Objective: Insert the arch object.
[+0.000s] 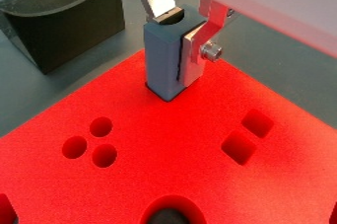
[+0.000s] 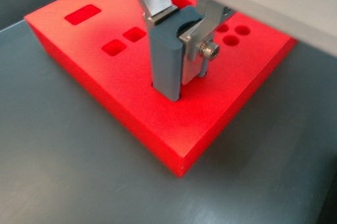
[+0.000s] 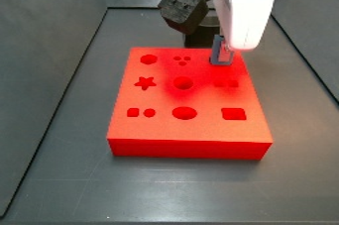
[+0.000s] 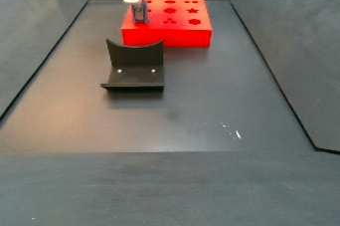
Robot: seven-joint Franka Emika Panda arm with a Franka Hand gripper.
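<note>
Wrist views: the end effector [image 1: 168,82] stands upright on the red board [image 1: 118,95], its metal fingers holding a pale blue-grey block whose lower end meets the board surface. That block is probably the arch object [image 1: 166,93], and most of it is in view. It sits apart from the three round holes [image 1: 90,141] and the two square holes [image 1: 247,136]. The other wrist picture shows the same pose near the edge of the board [image 2: 132,110].

Side view: the end effector [image 3: 221,58] is at the upper right of the board [image 3: 185,150], apparently clenched on a small blue-grey block, the arch object [image 3: 221,55], which touches or nearly touches the surface (exact seating unclear).

Other side view: the board [image 4: 180,39] is at upper centre of the frame on the table [image 4: 200,160], the end effector [image 4: 134,13] is at its left edge, and the fixture [image 4: 133,66] stands just below.

Progress: the piece is carried to the board and lowered. It does not look sunk flush, so seating and release are judged left to do.

No readable writing, labels or brands anywhere.
</note>
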